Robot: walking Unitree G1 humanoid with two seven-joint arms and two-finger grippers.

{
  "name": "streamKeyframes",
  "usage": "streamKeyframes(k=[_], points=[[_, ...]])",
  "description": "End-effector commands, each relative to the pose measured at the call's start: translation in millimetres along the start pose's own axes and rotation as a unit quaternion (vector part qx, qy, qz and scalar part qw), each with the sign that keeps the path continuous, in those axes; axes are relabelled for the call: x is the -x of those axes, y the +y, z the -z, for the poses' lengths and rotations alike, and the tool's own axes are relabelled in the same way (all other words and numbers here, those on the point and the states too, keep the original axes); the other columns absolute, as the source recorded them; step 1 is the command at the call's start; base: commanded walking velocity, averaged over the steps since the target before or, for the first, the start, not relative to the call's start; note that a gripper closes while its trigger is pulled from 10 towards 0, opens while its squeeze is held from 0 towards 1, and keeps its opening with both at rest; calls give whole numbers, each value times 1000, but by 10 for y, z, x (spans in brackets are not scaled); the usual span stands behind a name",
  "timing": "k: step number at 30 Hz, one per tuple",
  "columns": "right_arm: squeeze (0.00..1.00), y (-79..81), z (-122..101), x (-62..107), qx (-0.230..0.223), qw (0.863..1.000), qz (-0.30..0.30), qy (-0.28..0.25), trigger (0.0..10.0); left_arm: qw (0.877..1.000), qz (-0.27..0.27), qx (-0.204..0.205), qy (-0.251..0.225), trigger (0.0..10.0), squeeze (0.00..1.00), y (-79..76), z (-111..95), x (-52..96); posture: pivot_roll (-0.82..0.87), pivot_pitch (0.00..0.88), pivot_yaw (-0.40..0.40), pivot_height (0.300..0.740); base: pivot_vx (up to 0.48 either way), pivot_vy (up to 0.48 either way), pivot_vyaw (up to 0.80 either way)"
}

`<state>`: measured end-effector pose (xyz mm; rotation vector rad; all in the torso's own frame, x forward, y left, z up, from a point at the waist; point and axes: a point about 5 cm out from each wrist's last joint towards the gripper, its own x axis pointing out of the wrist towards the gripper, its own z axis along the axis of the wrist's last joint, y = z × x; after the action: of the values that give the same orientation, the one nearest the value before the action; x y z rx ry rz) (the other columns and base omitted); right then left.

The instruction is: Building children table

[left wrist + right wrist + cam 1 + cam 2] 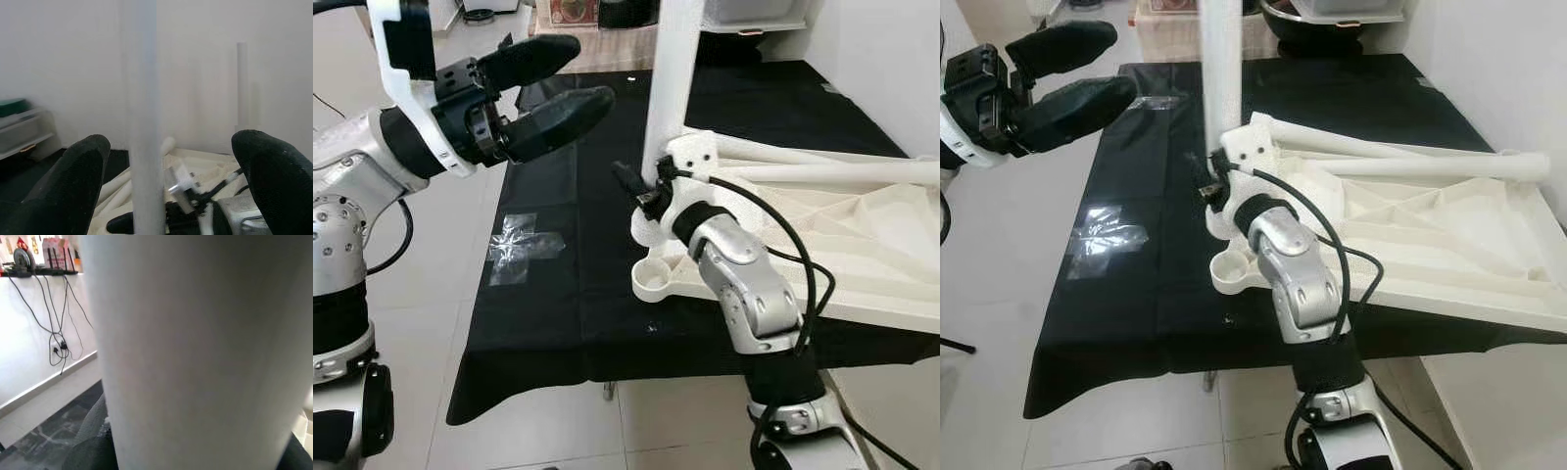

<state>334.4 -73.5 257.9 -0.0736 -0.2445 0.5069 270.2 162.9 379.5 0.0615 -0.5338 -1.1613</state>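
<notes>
White plastic everywhere: the child's tabletop lies upside down on a black cloth that covers a low table, its ribbed underside facing up. One white leg is held upright in the air, and two more legs lie flat across the underside, angled away from the corner nearest the robot. An empty round socket juts from the tabletop's near edge.

The right gripper is pressed in at the base of the upright leg, its black fingers closed around it; in the right wrist view the leg looms huge and pale.

The left gripper hangs in the air over the cloth's left side, fingers spread wide apart and holding nothing, pointed toward the upright leg but well short of it.

A patch of clear tape shines on the cloth.
</notes>
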Motion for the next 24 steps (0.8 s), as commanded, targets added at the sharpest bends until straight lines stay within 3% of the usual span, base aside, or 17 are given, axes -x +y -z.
streamKeyframes(k=[1, 6, 9, 16, 23, 24], points=[[0, 122, -116, -10, 13, 999, -32, -33, 10000, 1000, -16, -5, 10, 10000, 0, 7, 77, -25, 7, 106, 14, 740, 0, 0, 0], [0, 325, -190, 23, 42, 993, -90, -63, 10000, 998, -60, -12, 16, 10000, 0, 73, 223, -152, 6, 106, 15, 740, 0, 0, 0], [0, 429, -194, 38, 69, 988, -122, -67, 10000, 999, -53, 2, 5, 10000, 0, 72, 245, -224, 7, 106, 13, 740, 0, 0, 0], [0, 551, -174, 64, 98, 979, -166, -64, 10000, 999, -36, 7, -1, 10000, 0, 57, 281, -339, 5, 104, 10, 740, 0, 0, 0], [0, 573, -117, 79, 115, 976, -179, -49, 10000, 1000, -21, -9, -1, 10000, 0, 50, 259, -409, 4, 107, 11, 740, 0, 0, 0], [0, 574, -110, 80, 117, 976, -179, -47, 10000, 1000, -25, -15, -1, 4745, 0, 60, 249, -416, 4, 107, 11, 740, 0, 0, 0]])
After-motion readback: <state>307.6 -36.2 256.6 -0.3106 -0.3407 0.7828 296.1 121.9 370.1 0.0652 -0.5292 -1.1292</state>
